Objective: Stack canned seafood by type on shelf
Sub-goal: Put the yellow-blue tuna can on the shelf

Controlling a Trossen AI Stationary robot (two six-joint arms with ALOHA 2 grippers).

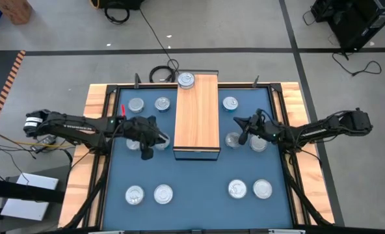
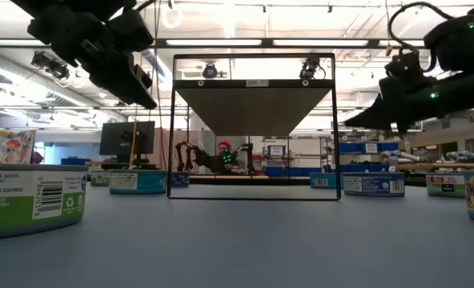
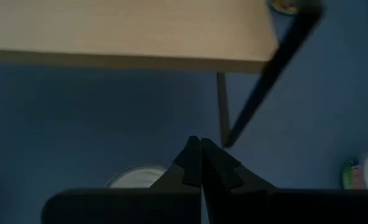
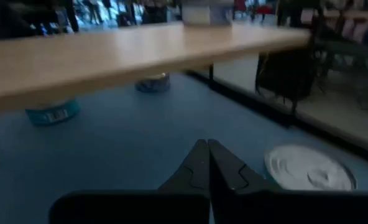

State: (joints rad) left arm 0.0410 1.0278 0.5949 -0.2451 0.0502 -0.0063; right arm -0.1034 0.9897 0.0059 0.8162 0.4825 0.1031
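Shelf [image 1: 196, 114]: one tin [image 1: 186, 80] at its 12 o'clock end, starting a stack. Left gripper [image 1: 147, 153] at 9, right gripper [image 1: 242, 138] at 3: fingers closed, empty, flanking for pickups

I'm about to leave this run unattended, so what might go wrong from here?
Both pincers are shut and empty: the left pincer and right pincer hang close beside the shelf, right by loose tins. Descending shut, they would likely shove tins rather than grasp them. An arm swinging inward might clip the shelf's edge. The single tin on the shelf sits at its far end, easily knocked off.
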